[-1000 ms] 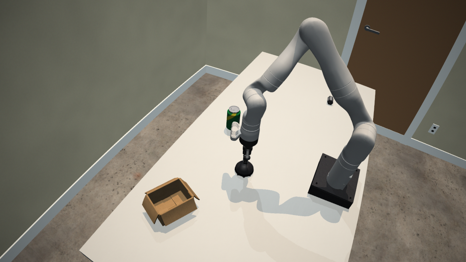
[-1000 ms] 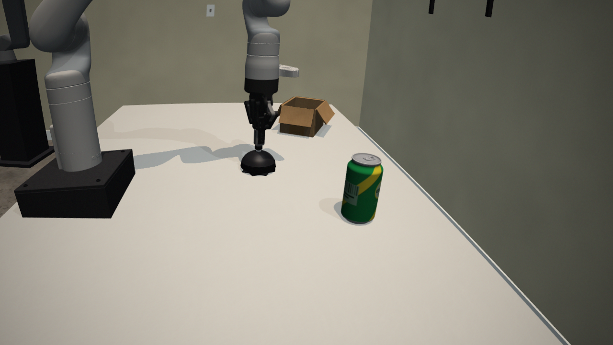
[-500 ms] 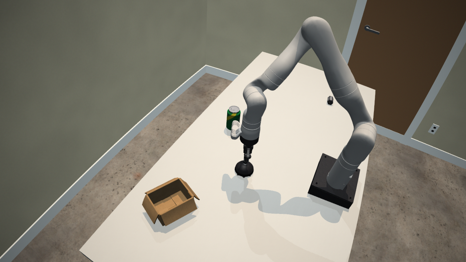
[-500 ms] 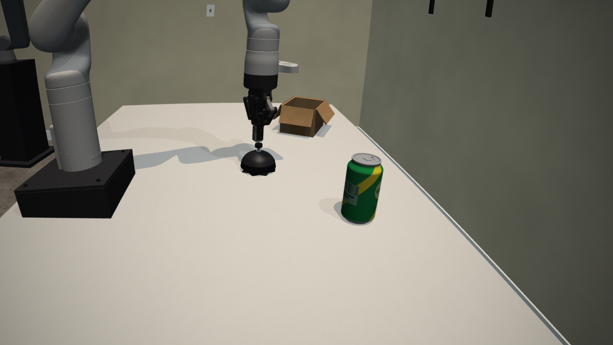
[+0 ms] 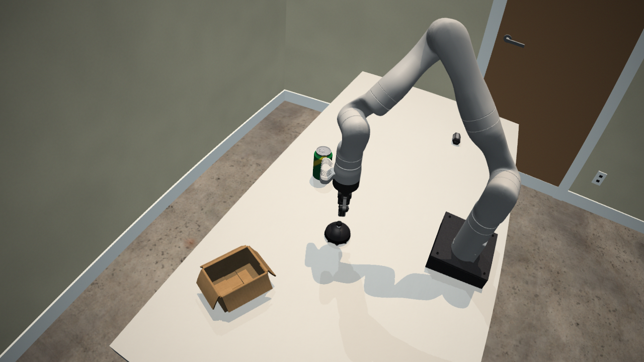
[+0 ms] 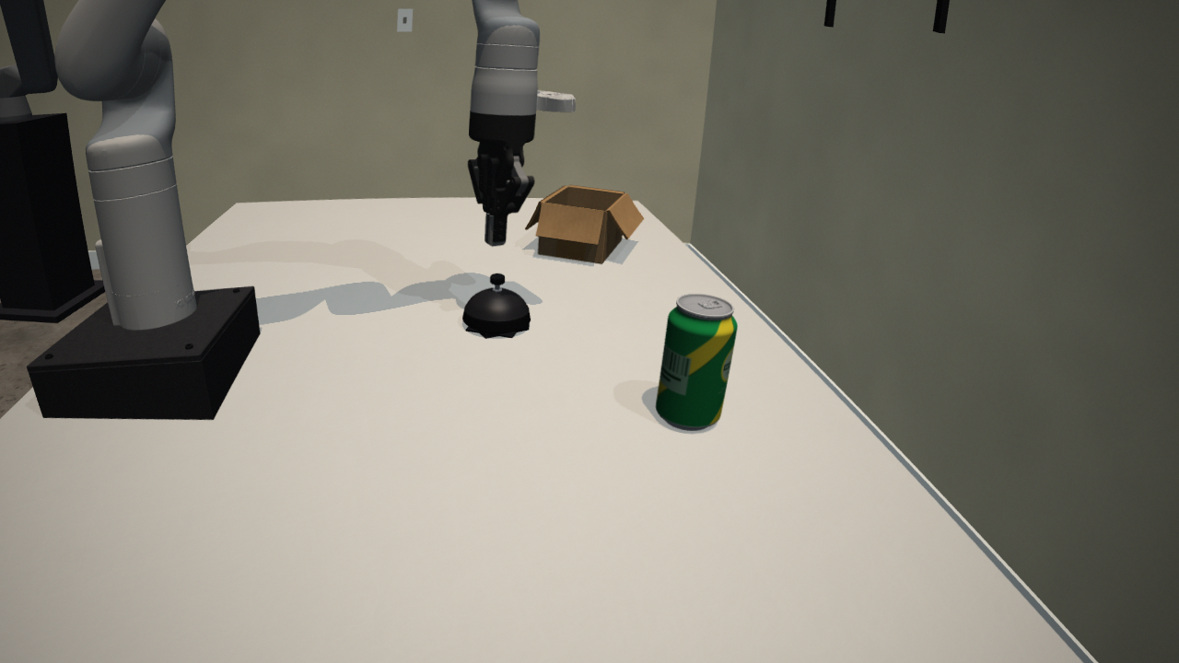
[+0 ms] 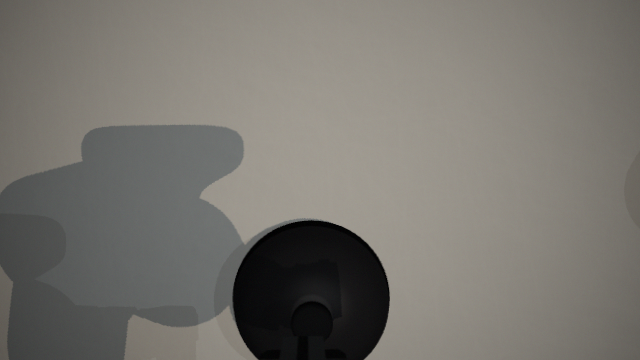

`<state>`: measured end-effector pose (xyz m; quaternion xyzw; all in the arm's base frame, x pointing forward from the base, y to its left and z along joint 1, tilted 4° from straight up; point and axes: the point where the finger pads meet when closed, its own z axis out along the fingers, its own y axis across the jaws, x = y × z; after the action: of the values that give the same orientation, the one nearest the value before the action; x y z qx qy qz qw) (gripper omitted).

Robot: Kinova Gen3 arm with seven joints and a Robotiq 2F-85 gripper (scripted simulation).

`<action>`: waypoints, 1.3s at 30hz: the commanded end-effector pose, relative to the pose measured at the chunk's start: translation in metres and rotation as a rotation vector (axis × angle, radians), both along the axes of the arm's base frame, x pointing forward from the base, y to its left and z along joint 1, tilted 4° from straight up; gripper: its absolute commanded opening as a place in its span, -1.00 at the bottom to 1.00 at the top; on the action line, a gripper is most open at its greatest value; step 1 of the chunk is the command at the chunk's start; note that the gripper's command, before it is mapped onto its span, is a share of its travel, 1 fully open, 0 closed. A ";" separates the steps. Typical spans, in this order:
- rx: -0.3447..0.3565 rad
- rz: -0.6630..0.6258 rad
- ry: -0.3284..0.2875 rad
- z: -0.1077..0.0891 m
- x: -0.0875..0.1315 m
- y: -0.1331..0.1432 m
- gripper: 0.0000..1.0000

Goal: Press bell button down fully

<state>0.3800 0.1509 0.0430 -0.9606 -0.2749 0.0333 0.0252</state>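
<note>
A black dome bell (image 5: 337,233) (image 6: 495,314) (image 7: 310,285) stands on the white table (image 5: 396,189) (image 6: 412,494). Its button (image 5: 339,223) (image 6: 497,282) (image 7: 312,320) stands raised above the dome. My gripper (image 5: 343,210) (image 6: 495,237) is shut and empty. It points straight down and hangs a short way above the button, with a clear gap between the fingertips and the button. In the wrist view the fingers do not show clearly.
A green soda can (image 5: 320,162) (image 6: 696,363) stands upright near the table's edge by the wall. An open cardboard box (image 5: 235,276) (image 6: 585,221) sits further along the table. A small black object (image 5: 456,138) lies at the far end. The arm's black base (image 5: 463,256) (image 6: 148,354) is on the table.
</note>
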 end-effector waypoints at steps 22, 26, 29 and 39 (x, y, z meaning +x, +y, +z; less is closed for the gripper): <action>0.002 -0.005 -0.014 0.027 0.006 -0.002 -0.80; 0.002 -0.005 -0.014 0.027 0.006 -0.002 -0.80; 0.002 -0.005 -0.014 0.027 0.006 -0.002 -0.80; 0.002 -0.005 -0.014 0.027 0.006 -0.002 -0.80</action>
<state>0.3857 0.1490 0.0690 -0.9614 -0.2726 0.0272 0.0244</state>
